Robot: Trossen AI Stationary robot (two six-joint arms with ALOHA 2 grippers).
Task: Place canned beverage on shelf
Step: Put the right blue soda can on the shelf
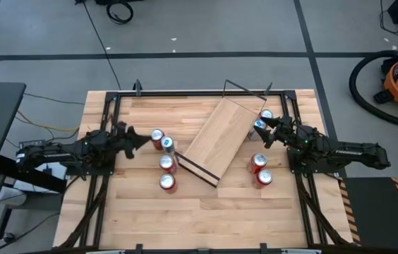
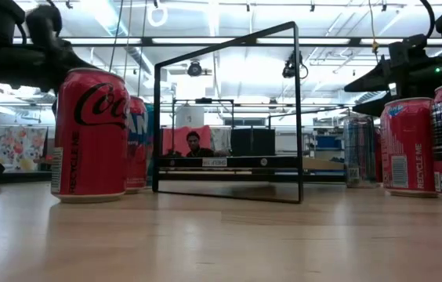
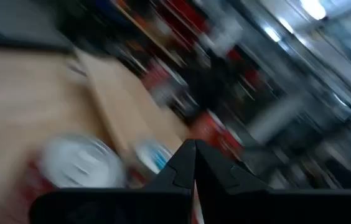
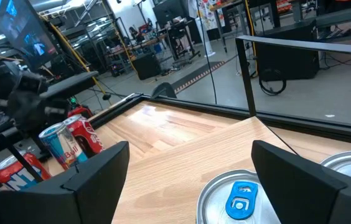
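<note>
The shelf (image 1: 216, 137), a long light-wood board with a dark end edge and a black wire frame (image 2: 229, 117), lies aslant in the middle of the table. Several cans stand to its left (image 1: 167, 162) and several to its right (image 1: 258, 162). My right gripper (image 1: 266, 134) is open; in the right wrist view (image 4: 188, 180) its fingers stand on either side of a silver-topped can with a blue tab (image 4: 241, 199) at the shelf's right edge, without touching it. My left gripper (image 1: 141, 139) is shut and empty, beside a red can (image 1: 157, 137); its wrist view (image 3: 194, 168) is blurred.
A second can top (image 4: 350, 165) stands close beside the blue-tab can. A red cola can (image 2: 92, 133) stands nearest the low camera, and two more cans (image 2: 407, 145) stand at the right. Black frame rails (image 1: 107, 120) run along the table's sides.
</note>
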